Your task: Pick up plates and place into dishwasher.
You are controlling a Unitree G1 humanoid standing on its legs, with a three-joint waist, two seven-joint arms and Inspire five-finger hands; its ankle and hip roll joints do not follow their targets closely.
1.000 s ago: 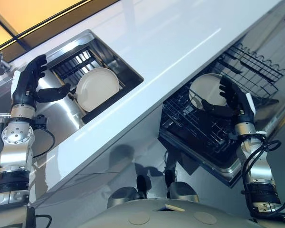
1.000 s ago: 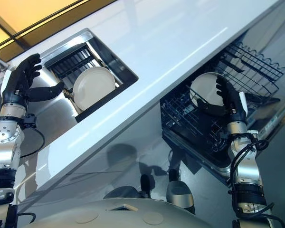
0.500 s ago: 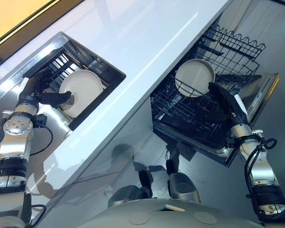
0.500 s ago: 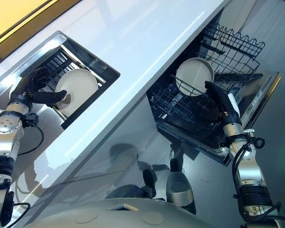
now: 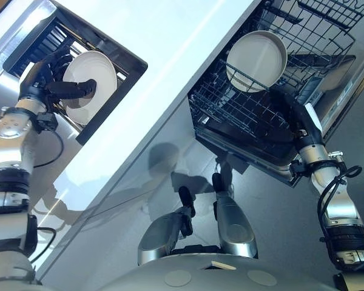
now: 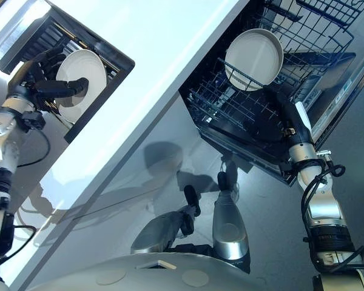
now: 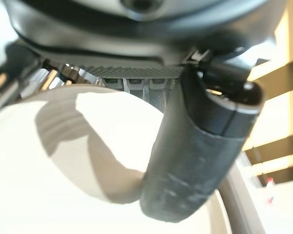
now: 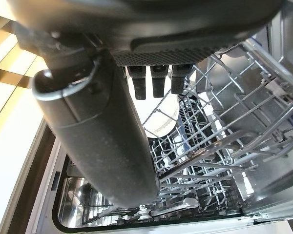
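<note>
A white plate (image 5: 92, 76) stands on edge in the dark dish rack (image 5: 54, 36) inside the sink. My left hand (image 5: 39, 82) is at its rim: the thumb (image 7: 200, 161) lies across the plate's face (image 7: 63, 185), the fingers reach behind it, still spread. A second white plate (image 5: 256, 60) stands upright in the dishwasher's lower rack (image 5: 230, 115). My right hand (image 5: 297, 118) hangs just below and to the right of that plate, fingers straight, holding nothing. In the right wrist view the racked plate (image 8: 161, 119) shows past the straight thumb (image 8: 102, 131).
A white counter (image 5: 170, 48) runs between the steel sink (image 5: 15, 51) and the open dishwasher. The upper wire rack (image 5: 315, 18) is pulled out above the lower one. The dishwasher door (image 5: 346, 79) lies open to the right of my right hand.
The camera has swung, shifting the whole picture. My left hand has closed in on the sink plate, thumb now across its face. My right hand has drawn back from the racked plate.
</note>
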